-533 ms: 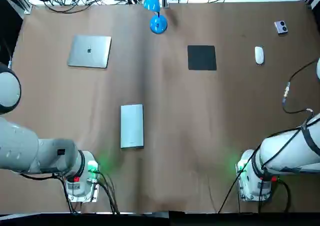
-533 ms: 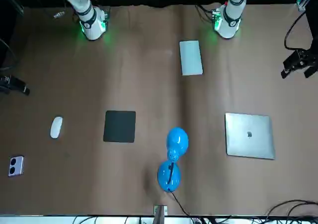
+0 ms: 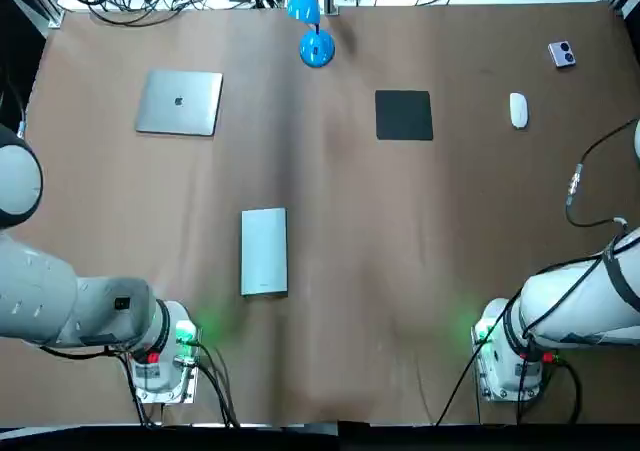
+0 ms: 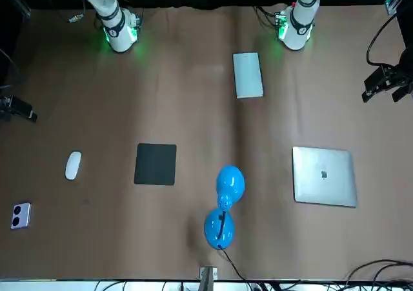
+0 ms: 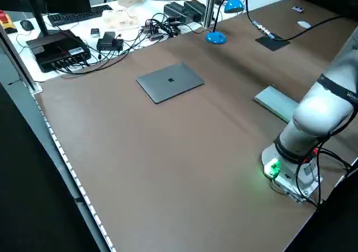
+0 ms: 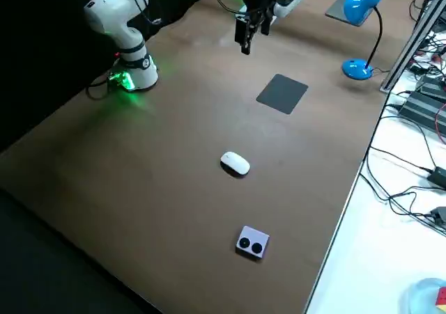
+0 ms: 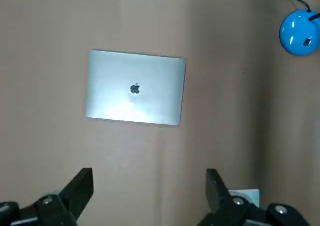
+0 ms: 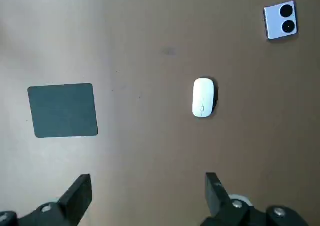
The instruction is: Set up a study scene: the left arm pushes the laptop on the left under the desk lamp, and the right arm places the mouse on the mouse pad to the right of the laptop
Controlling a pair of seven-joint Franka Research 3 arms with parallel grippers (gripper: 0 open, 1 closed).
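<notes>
Both arm bases sit at the near edge of the table [image 3: 330, 301], and neither gripper is down at anything. The left gripper [image 7: 149, 198] is held high above the table, its fingers [image 7: 80, 188] spread apart with nothing between them. The right gripper [image 8: 147, 201] is the same: raised, fingers [image 8: 216, 193] apart, empty. Nearest thing on the table is a flat grey slab [image 3: 264, 252] between the two bases, left of centre, not a task item. Farther out, the closed laptop [image 3: 180, 102] lies flat on the robot's left, long axis running left-right. It is well apart from the desk lamp [image 3: 317, 49], which stands at the far edge near centre. So the laptop is left of the lamp and a bit nearer than its base. I judge the push must go toward the robot's right, with contact on the laptop's left short edge; the left arm is clearly the nearer one. The mouse pad [image 3: 404, 115] lies right of the lamp with nothing on it. The mouse [image 3: 518, 110] sits well to the right of the pad, not touching, long axis near-far, at about the pad's depth. The right arm is nearer, and the carry would run leftward. Farthest out, a small white two-circle device [image 3: 562, 54] lies beyond the mouse by the far right corner. The task looks unstarted.
</notes>
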